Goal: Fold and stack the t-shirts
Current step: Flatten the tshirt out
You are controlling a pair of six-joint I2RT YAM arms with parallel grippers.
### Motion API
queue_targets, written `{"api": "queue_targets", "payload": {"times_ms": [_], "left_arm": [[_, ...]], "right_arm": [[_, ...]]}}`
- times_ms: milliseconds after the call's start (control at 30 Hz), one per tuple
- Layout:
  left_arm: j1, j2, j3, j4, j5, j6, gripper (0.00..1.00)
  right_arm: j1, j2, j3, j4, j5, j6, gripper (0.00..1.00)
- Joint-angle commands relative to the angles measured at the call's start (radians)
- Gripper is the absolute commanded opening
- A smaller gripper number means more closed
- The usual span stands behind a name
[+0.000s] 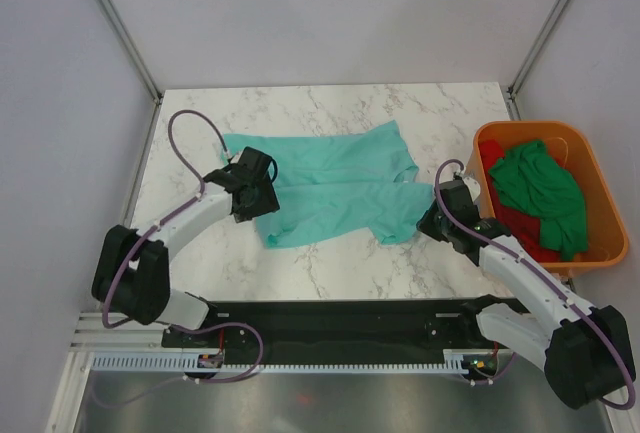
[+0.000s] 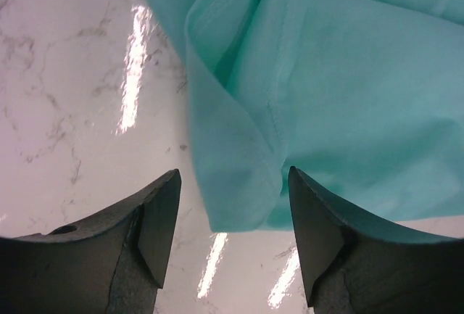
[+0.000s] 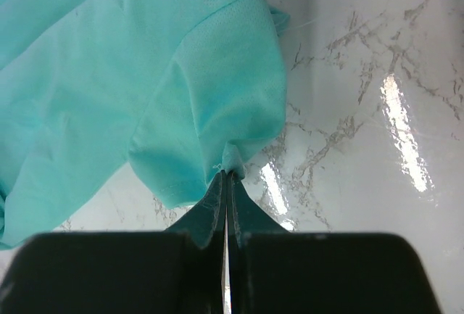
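Observation:
A light teal t-shirt [image 1: 335, 178] lies folded lengthwise across the middle of the marble table [image 1: 330, 273]. My left gripper [image 1: 262, 196] is open at the shirt's left end; in the left wrist view a folded corner of the teal cloth [image 2: 235, 198] lies between my spread fingers [image 2: 156, 220], untouched. My right gripper [image 1: 432, 215] is shut on the teal shirt's right sleeve edge [image 3: 232, 158]. A dark green t-shirt [image 1: 540, 193] lies over a red one [image 1: 520, 228] in the orange tub [image 1: 600, 193].
The orange tub stands at the table's right edge, close behind my right arm. Grey walls enclose the table at the back and both sides. Bare marble shows in front of the shirt and behind it.

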Motion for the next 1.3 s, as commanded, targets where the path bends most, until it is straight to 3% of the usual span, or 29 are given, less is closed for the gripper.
{"api": "queue_targets", "payload": {"times_ms": [0,267,367,400,467,600,667,700,767,800,833,900,967,1033,1100,1267], "left_arm": [[-0.005,0.115,0.118,0.015,0.027,0.22,0.67],[-0.014,0.265,0.129,0.012,0.036,0.286,0.66],[-0.005,0.265,0.088,0.001,-0.014,0.26,0.5],[0.002,0.227,0.074,-0.002,-0.027,0.233,0.37],[0.028,0.164,0.036,-0.01,-0.06,0.2,0.31],[0.231,-0.058,-0.09,-0.005,-0.033,0.031,0.27],[0.35,-0.185,-0.199,0.004,0.028,-0.034,0.29],[0.378,-0.224,-0.229,0.007,0.038,-0.088,0.36],[0.43,-0.299,-0.299,0.007,0.044,-0.088,0.36],[0.434,-0.316,-0.311,0.004,0.059,-0.164,0.56],[0.462,-0.33,-0.319,0.004,0.085,-0.166,0.58],[0.467,-0.359,-0.306,0.004,0.085,-0.163,0.58],[0.464,-0.367,-0.261,0.025,0.169,-0.078,0.62],[0.457,-0.327,-0.193,0.044,0.296,0.071,0.6],[0.401,-0.26,-0.152,0.044,0.334,0.16,0.59],[0.375,-0.174,-0.13,0.062,0.375,0.135,0.59]], "right_arm": [[0.0,-0.022,0.036,-0.002,-0.001,-0.003,0.0],[0.0,-0.009,0.043,0.001,0.008,-0.006,0.0],[-0.001,-0.01,0.045,0.001,0.005,-0.006,0.0],[0.0,-0.012,0.045,0.001,0.005,-0.006,0.0],[0.0,-0.016,0.04,0.001,0.008,-0.007,0.0],[-0.001,-0.021,0.024,-0.003,0.022,-0.007,0.0],[-0.003,-0.03,0.014,-0.008,0.021,0.0,0.0],[-0.001,-0.039,0.013,-0.008,0.021,0.003,0.0],[-0.001,-0.05,0.01,-0.009,0.019,0.006,0.0],[-0.003,-0.059,0.01,-0.011,0.021,0.006,0.0],[-0.001,-0.064,0.013,-0.015,0.019,0.005,0.0],[-0.001,-0.068,0.017,-0.02,0.021,0.0,0.0],[-0.001,-0.075,0.022,-0.025,0.019,0.0,0.0],[-0.001,-0.079,0.02,-0.023,0.008,0.0,0.0],[-0.001,-0.084,0.019,-0.023,0.005,0.005,0.0],[-0.001,-0.076,0.02,-0.009,-0.002,0.011,0.0]]}}
